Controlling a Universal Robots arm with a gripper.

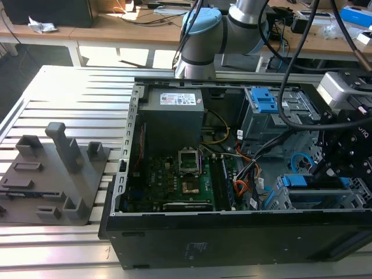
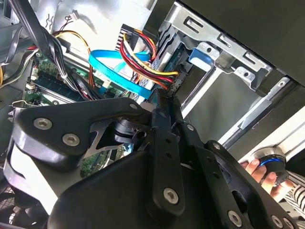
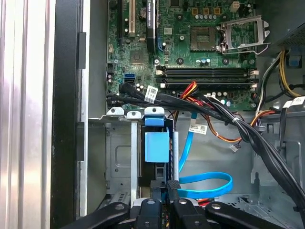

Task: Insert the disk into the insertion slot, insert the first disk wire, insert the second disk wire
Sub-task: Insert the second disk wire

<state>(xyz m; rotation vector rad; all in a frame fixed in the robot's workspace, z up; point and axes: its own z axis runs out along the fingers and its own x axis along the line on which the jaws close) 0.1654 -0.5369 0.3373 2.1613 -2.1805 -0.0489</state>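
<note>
The open computer case lies on its side on a slatted metal table, and the arm's gripper reaches into the case at about 3 o'clock from the green motherboard in the exterior view. There the insertion slot, a silver perforated cage, holds the disk; its blue frame shows along the cage's open side, so the disk looks seated, though the gripper's black body hides part of it. In the first wrist view the disk's blue frame sits upright between the cage's rails, directly at 12 o'clock from the gripper. The fingers are drawn together into a narrow pair; whether they pinch a connector I cannot tell.

The second disk wire, a flat light blue cable, loops across the case floor at 2 o'clock from the fingers, just beside them. A thick black cable bundle crosses above the cage, with red, yellow and orange power wires running to the disk's end in the second wrist view. A second grey cage with a blue clip sits at 12 o'clock from the slot. A grey fixture tray rests on the table at 9 o'clock from the case. A person's hand shows in the second wrist view.
</note>
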